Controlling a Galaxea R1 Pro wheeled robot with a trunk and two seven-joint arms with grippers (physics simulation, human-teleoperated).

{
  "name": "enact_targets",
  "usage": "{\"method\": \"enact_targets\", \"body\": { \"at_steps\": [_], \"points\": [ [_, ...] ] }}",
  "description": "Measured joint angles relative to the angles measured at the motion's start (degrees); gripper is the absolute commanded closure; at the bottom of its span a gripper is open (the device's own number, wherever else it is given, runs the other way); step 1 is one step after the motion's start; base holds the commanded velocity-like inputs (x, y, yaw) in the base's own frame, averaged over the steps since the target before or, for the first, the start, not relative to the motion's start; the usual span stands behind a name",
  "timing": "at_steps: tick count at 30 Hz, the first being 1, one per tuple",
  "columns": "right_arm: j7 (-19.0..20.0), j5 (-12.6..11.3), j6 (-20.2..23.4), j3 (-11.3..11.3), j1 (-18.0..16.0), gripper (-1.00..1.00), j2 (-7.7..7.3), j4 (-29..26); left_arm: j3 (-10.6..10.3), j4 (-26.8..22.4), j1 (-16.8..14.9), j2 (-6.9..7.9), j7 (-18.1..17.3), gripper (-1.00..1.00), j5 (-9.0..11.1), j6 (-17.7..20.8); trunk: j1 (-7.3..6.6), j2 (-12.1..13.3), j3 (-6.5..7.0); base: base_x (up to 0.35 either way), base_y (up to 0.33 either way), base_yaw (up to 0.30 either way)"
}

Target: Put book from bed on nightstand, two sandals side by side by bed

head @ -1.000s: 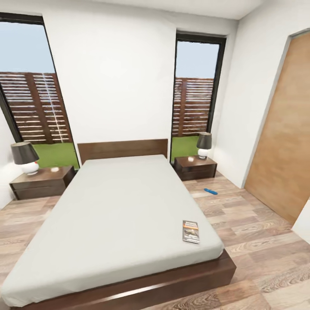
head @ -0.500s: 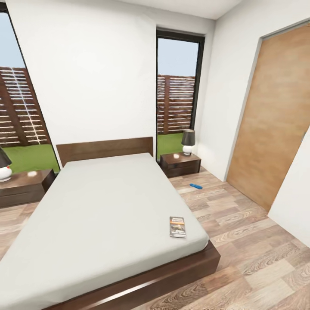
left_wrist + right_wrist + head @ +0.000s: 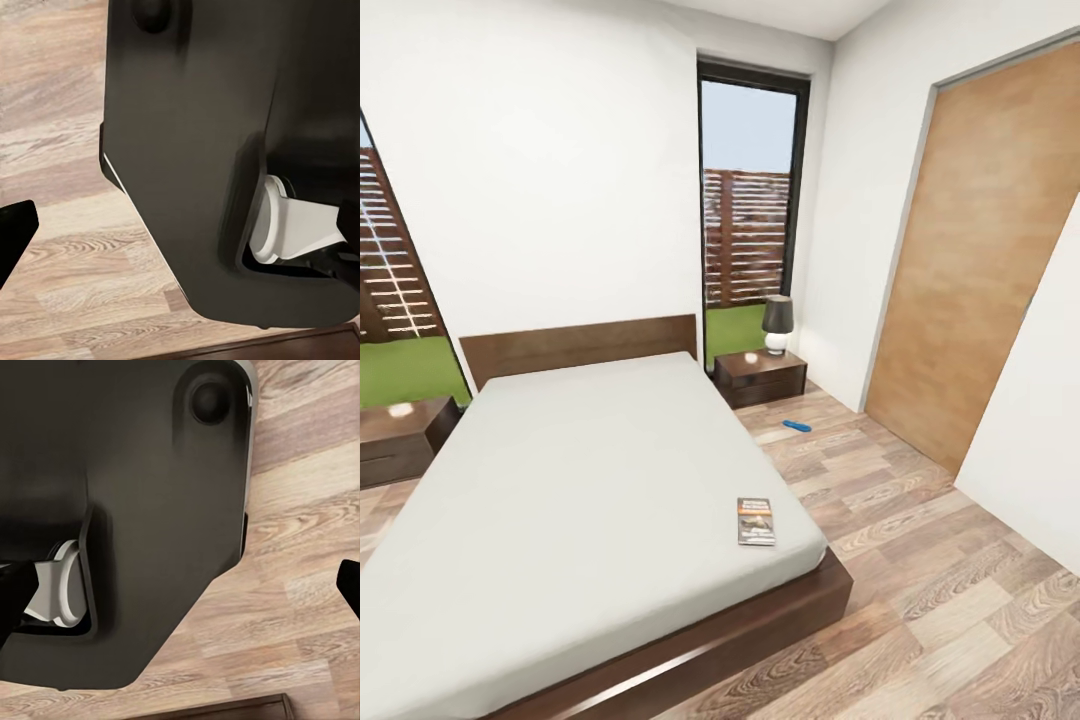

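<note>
The book (image 3: 756,521) lies flat on the bed (image 3: 590,500) near its foot corner, untouched. One blue sandal (image 3: 796,426) lies on the floor (image 3: 920,560) beyond, near the right nightstand (image 3: 760,376), whose tabletop carries a lamp (image 3: 777,324). Over the last second the whole view has swung rightward: the camera moved, not the things, so I judge the robot is on its approach. I cannot tell whether either tool is spread or pressed together.

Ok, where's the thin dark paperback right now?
Head view: the thin dark paperback lies flat on the off-white mattress, near the bed's right foot corner, beside the wood-plank floor.
</note>
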Motion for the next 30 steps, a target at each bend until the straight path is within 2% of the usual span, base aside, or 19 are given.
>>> {"method": "enact_targets", "body": {
  "at_steps": [16,30],
  "points": [
    [-0.09,0.00,0.05,0.00,0.00,-1.00,0.01,0.00,0.00,0.02,0.03,-0.08,0.00,-1.00,0.00,-0.01,0.00,0.00,-0.10,0.000,-0.020,0.014],
    [-0.18,0.00,0.08,0.03,0.00,-1.00,0.01,0.00,0.00,0.02,0.02,-0.09,0.00,-1.00,0.00,-0.03,-0.01,0.00,-0.57,0.061,-0.271,0.188]
  ]
}}
